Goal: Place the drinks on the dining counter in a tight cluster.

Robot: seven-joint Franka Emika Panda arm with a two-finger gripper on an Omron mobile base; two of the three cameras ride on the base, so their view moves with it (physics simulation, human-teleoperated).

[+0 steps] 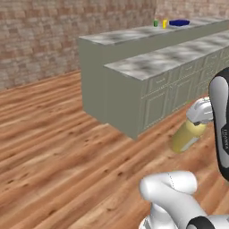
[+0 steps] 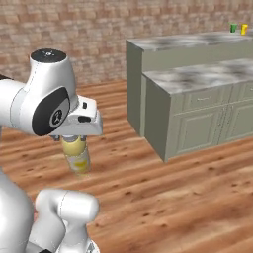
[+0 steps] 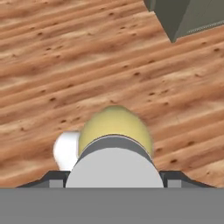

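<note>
My gripper (image 1: 199,120) is shut on a tall yellow bottle (image 1: 188,137) with a grey cap, one of the drinks, which hangs tilted above the wooden floor. In the right base view the gripper (image 2: 74,140) sits under the white hand and the yellow bottle (image 2: 77,156) points down from it. Seen from the hand, the grey cap (image 3: 113,162) lies between the dark fingertips (image 3: 54,178), with the yellow body beyond it. A marble-topped island (image 1: 134,36) with a plain grey-green wall stands ahead to the right; I cannot tell whether it is the dining counter.
A lower marble counter with cabinet doors (image 1: 165,96) joins the front of the island. Small green (image 1: 155,23) and yellow (image 1: 164,23) cups and a blue item (image 1: 179,22) rest on the far raised top. Brick wall (image 1: 40,36) behind; open wooden floor (image 1: 58,147) to the left.
</note>
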